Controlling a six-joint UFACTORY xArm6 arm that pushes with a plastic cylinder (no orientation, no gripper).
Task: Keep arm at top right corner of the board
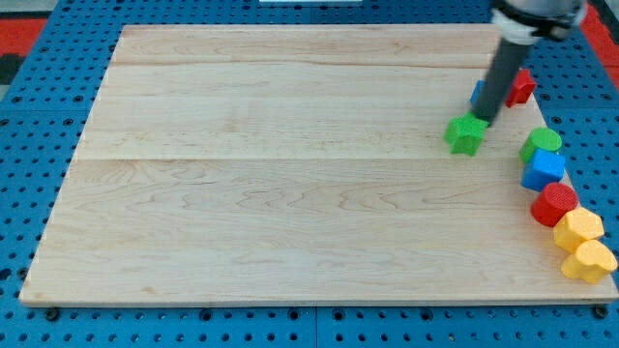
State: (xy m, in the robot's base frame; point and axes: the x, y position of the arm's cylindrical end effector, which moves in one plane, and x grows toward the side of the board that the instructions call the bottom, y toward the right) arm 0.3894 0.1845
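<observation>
Progress looks partial: my tip (481,120) touches the green block (465,134), right of the bench (271,174) middle, short of the top right corner; no hand exists to open.

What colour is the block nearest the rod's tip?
Green, seen in the camera view.

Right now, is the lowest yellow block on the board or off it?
On: the yellow block rests on the board, at its right edge near the view's bottom.
</observation>
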